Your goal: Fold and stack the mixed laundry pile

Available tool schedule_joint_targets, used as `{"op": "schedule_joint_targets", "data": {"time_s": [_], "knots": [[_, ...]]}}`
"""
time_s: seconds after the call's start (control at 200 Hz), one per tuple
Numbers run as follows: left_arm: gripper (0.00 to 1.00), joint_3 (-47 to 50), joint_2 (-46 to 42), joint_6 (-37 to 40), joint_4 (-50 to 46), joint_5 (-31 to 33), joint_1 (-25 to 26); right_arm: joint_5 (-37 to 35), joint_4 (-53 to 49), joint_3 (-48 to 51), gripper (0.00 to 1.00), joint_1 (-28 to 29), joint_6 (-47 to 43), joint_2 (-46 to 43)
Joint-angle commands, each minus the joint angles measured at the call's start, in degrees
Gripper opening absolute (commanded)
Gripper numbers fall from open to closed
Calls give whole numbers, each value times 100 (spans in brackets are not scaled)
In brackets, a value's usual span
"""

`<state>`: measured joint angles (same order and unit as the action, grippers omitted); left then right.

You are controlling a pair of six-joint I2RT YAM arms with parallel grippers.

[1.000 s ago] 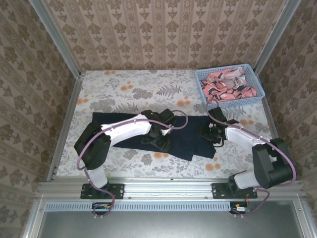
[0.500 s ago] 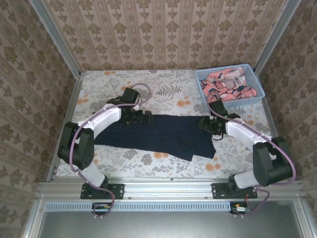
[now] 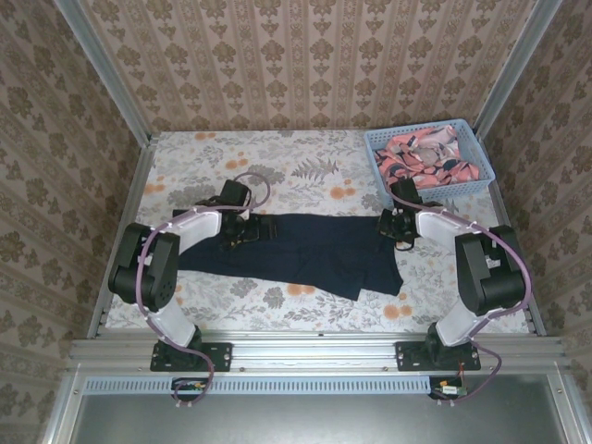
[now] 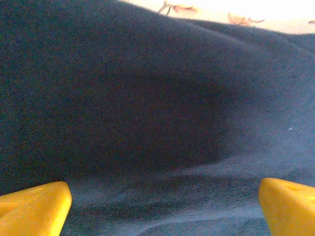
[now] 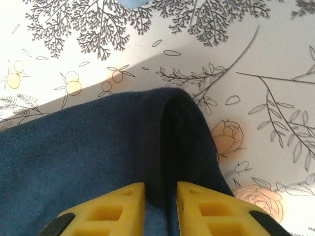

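Observation:
The dark navy T-shirt (image 3: 314, 254) lies spread across the middle of the flowered table. My left gripper (image 3: 242, 231) hovers low over its far left part. In the left wrist view it (image 4: 165, 206) is open wide, with only dark cloth (image 4: 147, 98) under the yellow fingertips (image 4: 34, 209). My right gripper (image 3: 395, 225) is at the shirt's far right corner. In the right wrist view it (image 5: 161, 196) is shut on a raised fold of the navy cloth (image 5: 98, 147). The pink patterned garment (image 3: 427, 157) lies bunched in the basket.
The light blue lattice basket (image 3: 439, 187) stands at the back right, just behind my right gripper. Bare tablecloth (image 3: 277, 176) stretches behind the shirt and along its front. Metal rails and papered walls close in the table on three sides.
My left arm swung from the shirt's middle to its far left part and opened wide. My right gripper slid to the shirt's far right corner and closed on a fold. The shirt lies much as before.

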<state>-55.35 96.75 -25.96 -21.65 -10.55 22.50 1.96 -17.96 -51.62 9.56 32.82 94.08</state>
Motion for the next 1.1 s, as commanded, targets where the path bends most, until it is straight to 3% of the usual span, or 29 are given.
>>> {"op": "schedule_joint_targets", "data": {"time_s": [0.0, 0.09, 0.315, 0.55, 0.685, 0.91, 1.095], "knots": [[100, 163, 233, -104, 104, 158, -8, 70, 116, -200, 15, -36, -69, -39], [100, 161, 372, 3, 109, 326, -33, 77, 50, -250, 0, -114, -66, -189], [100, 93, 711, 272, 11, 621, -70, 231, 244, -485, 0, -498, 108, -125], [100, 190, 731, 320, 34, 728, -70, 312, 328, -1072, 0, -577, 228, 740], [100, 183, 649, 297, 30, 670, -62, 401, 565, -1153, 7, -576, 217, 1061], [100, -251, 169, 313, -526, 502, 39, 656, 492, -817, 43, -511, 213, 484], [100, -513, -496, 289, -921, 546, 452, 823, 534, -189, 44, -360, 199, -87]]}}
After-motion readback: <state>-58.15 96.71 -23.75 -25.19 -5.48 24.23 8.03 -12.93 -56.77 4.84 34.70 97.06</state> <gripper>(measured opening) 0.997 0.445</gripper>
